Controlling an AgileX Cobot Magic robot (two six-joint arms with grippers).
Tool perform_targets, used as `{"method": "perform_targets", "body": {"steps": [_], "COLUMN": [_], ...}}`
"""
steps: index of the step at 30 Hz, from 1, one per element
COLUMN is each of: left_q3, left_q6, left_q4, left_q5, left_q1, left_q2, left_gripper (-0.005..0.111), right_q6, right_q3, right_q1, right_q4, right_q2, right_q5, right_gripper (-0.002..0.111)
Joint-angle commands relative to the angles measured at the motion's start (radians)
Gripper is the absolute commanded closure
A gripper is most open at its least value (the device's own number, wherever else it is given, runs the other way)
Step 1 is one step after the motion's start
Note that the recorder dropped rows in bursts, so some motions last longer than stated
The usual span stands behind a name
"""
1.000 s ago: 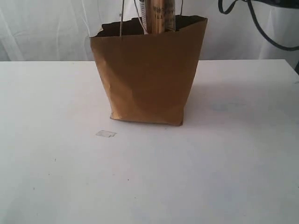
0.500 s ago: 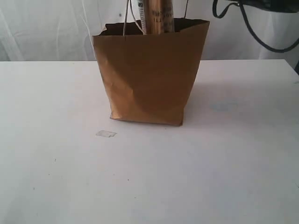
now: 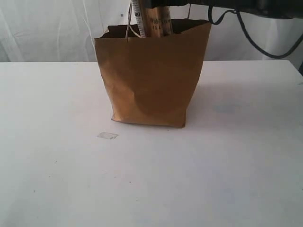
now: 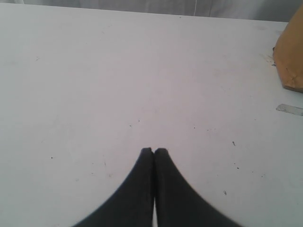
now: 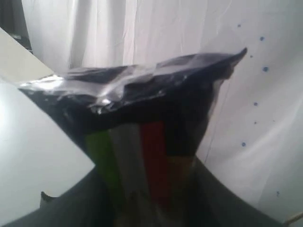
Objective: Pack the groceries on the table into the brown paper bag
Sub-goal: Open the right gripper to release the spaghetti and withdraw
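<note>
The right gripper (image 5: 152,208) pinches the packet (image 5: 142,118) between its two dark fingers. The packet's green, white and red stripes and its crimped end rise straight out from between the jaws, in front of a white curtain (image 5: 265,118).

In the exterior view the packet stands nearly upright. Its lower part is sunk in the mouth of the bag (image 3: 151,75), and its upper part runs up to the dark arm at the edge of the picture. The bag stands open on the table (image 3: 227,165), directly beneath that gripper.

The left gripper (image 4: 154,152) has its fingertips pressed together with nothing between them. It hangs over bare table, well apart from the bag, and only one lower corner of the bag shows in its view. A small clear scrap (image 4: 289,109) lies on the table near that corner.
</note>
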Motion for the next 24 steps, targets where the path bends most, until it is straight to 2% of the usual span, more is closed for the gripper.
{"method": "perform_targets", "body": {"steps": [1,13,22,24], "left_q3": [0.003,0.003,0.003,0.003], "left_q6": [0.000,0.000,0.000,0.000], "left_q4": [-0.011,-0.011,-0.011,-0.011], "left_q5": [0.002,0.002,0.002,0.002], "left_q1": [-0.005,-0.005,-0.005,-0.005], "left_q2": [-0.005,-0.005,-0.005,-0.005], "left_gripper": [0.107,0.107,0.107,0.107], "right_q6": [0.010,0.010,0.015,0.015], "right_q3": [0.006,0.006,0.006,0.006], "right_q1": [0.002,0.002,0.002,0.002], "right_q4": [0.018,0.018,0.018,0.018], "right_q2": [0.011,0.016,0.037,0.042], "right_q5": [-0.063,-0.087,-0.087,-0.087], "right_gripper": [0.081,0.057,0.057,0.061]}}
